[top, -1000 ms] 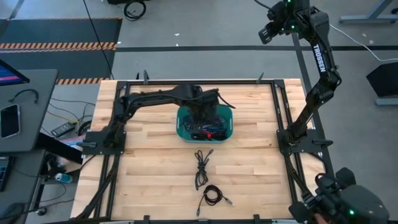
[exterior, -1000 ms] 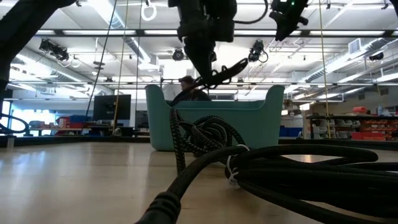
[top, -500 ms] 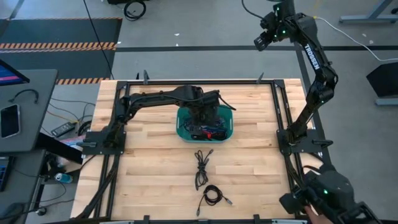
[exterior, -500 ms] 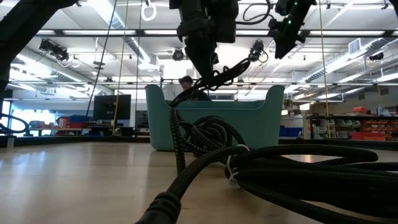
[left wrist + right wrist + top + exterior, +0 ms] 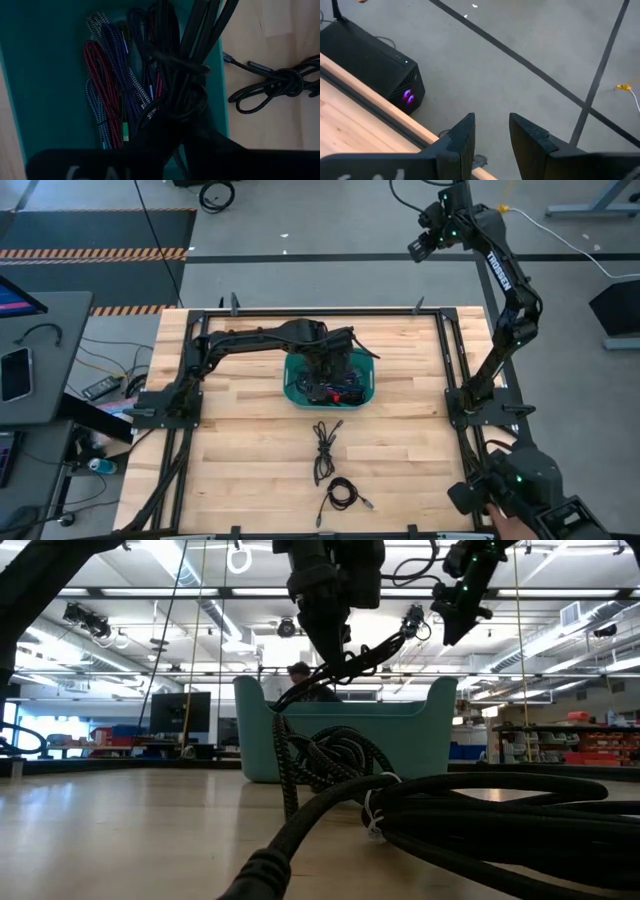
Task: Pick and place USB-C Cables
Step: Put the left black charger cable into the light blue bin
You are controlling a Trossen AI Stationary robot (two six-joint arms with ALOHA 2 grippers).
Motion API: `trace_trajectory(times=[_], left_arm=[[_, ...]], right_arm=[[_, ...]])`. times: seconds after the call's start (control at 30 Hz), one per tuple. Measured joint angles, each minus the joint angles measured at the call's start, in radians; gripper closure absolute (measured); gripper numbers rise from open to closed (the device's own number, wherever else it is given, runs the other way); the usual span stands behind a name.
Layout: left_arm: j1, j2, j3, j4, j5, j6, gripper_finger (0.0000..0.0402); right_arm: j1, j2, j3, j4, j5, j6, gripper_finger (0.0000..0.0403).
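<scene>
The teal bin [image 5: 292, 392] stands mid-table and holds several cables, red, blue and black [image 5: 112, 100]. My left gripper [image 5: 335, 358] is above the bin, shut on a black cable bundle [image 5: 182, 65]. Two more black cables lie on the wood nearer the near edge: a folded one [image 5: 323, 448] and a coiled one [image 5: 342, 494]. In the low view the coil [image 5: 470, 815] fills the foreground, with the folded one [image 5: 330, 755] behind it. My right gripper [image 5: 418, 246] is raised high beyond the table's far right corner, open over the floor [image 5: 492, 137]. My left gripper pinches the black cable bundle between its two fingers [image 5: 325, 635] from above, pointing down. In the low view the bundle [image 5: 350, 662] slants below the fingers at about the bin's rim height. Its lower end drops behind the rim, so I cannot tell whether it touches the cables inside.
A black frame runs along the table's edges [image 5: 455, 395]. Bare wood lies to the left and right of the bin and of the two loose cables. A dark box with a purple light [image 5: 380, 70] sits on the floor past the far edge. A desk with a phone stands left [image 5: 15, 375].
My right arm has swung a little toward the table's left and dipped slightly, still high beyond the far edge. My left gripper and its black bundle have stayed over the bin.
</scene>
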Motion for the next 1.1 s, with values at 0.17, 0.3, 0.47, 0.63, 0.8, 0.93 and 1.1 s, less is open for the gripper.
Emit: trace_trajectory(times=[0.17, 0.3, 0.47, 0.63, 0.8, 0.93, 1.1], left_arm=[[0.0, 0.0, 0.0, 0.0, 0.014, -0.001, 0.0356], [0.0, 0.0, 0.0, 0.001, 0.024, -0.008, 0.0356], [-0.001, 0.015, 0.0, -0.004, 0.027, -0.019, 0.0356], [-0.02, 0.052, -0.002, -0.013, 0.059, -0.015, 0.0356], [-0.04, 0.078, -0.001, 0.006, 0.072, -0.011, 0.0356], [-0.039, 0.094, 0.0, 0.02, 0.11, -0.013, 0.0356], [-0.037, 0.102, -0.002, 0.019, 0.13, -0.012, 0.0356]], right_arm=[[-0.004, 0.0, 0.0, 0.003, 0.0, 0.001, 0.0276], [-0.004, 0.0, 0.0, 0.008, 0.0, 0.002, 0.0276], [-0.004, 0.0, 0.0, 0.008, 0.0, 0.002, 0.0276], [-0.004, 0.0, 0.0, 0.008, -0.002, 0.002, 0.0276], [-0.004, -0.001, 0.0, 0.016, -0.002, 0.002, 0.0276], [-0.004, -0.001, 0.0, 0.018, -0.002, 0.0, 0.0276], [-0.004, -0.001, 0.0, 0.018, -0.003, 0.0, 0.0276]])
